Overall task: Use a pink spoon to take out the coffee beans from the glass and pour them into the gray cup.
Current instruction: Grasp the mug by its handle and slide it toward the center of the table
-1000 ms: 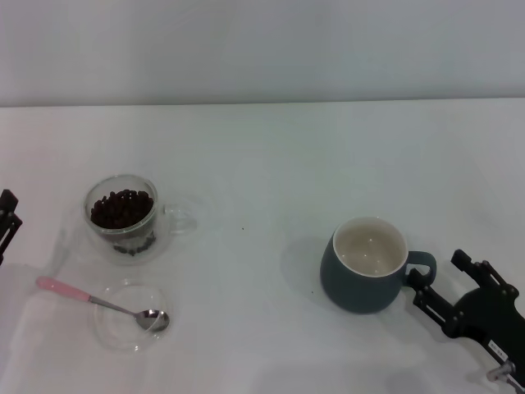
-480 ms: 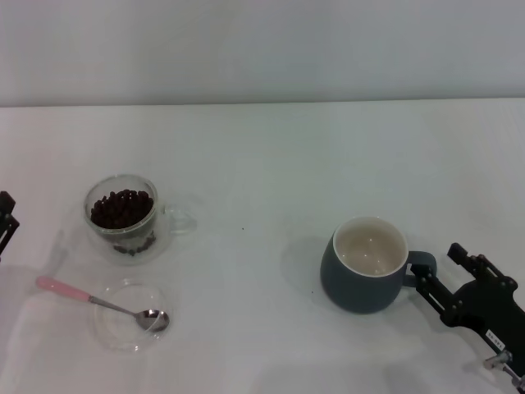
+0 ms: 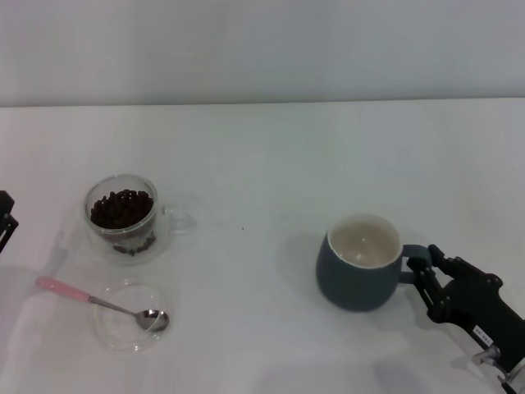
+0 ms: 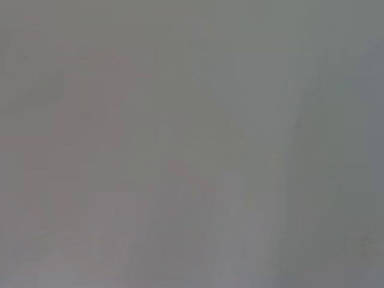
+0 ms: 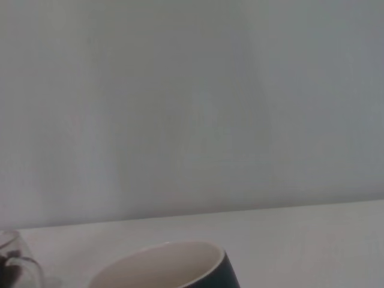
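At table right, the right gripper point(image 3: 417, 264) met the gray cup point(image 3: 358, 263) handle.
Fingers seemingly closed around that handle; left gripper point(image 3: 4, 220) open.

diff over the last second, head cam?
The right gripper advanced leftward and away from the robot, up to the gray cup's handle; its fingers now sit around the handle. The gray cup shifted slightly left. The left gripper stayed barely in view at the left edge. The glass of beans, the pink spoon and the saucer did not move.
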Controlling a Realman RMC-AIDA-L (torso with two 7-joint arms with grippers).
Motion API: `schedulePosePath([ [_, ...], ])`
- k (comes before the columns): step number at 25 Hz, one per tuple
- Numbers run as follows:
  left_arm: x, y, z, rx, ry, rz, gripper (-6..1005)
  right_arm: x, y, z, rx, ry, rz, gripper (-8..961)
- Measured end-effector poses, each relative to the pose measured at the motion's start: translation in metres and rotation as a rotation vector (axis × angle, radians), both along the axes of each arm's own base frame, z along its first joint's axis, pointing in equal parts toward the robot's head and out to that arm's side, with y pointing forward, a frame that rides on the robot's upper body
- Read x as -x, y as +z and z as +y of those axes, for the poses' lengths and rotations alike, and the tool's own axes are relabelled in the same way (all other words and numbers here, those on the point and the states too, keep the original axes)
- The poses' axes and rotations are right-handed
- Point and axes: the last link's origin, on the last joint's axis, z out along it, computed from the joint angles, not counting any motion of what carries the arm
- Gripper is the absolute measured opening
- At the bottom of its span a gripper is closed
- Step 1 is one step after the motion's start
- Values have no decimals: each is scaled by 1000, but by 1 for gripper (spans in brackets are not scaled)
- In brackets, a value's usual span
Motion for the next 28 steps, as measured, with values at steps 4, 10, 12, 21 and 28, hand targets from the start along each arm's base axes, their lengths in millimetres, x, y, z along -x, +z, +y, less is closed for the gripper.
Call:
schedulePosePath([
  [4, 0, 0, 0, 1, 2, -2, 873, 7, -4, 5, 17, 21, 11, 303],
  [10, 0, -1, -1, 2, 3, -3, 872, 21, -16, 10, 73, 72, 19, 226],
  [12, 0, -1, -1, 2, 3, -3, 872, 25, -19, 11, 88, 84, 22, 206],
  [21, 0, 0, 0, 1, 1, -2, 873, 50, -43, 21, 157, 138, -15, 183],
  [28, 0, 0, 0, 0, -1, -2, 873, 57, -48, 18, 172, 178, -32, 173],
])
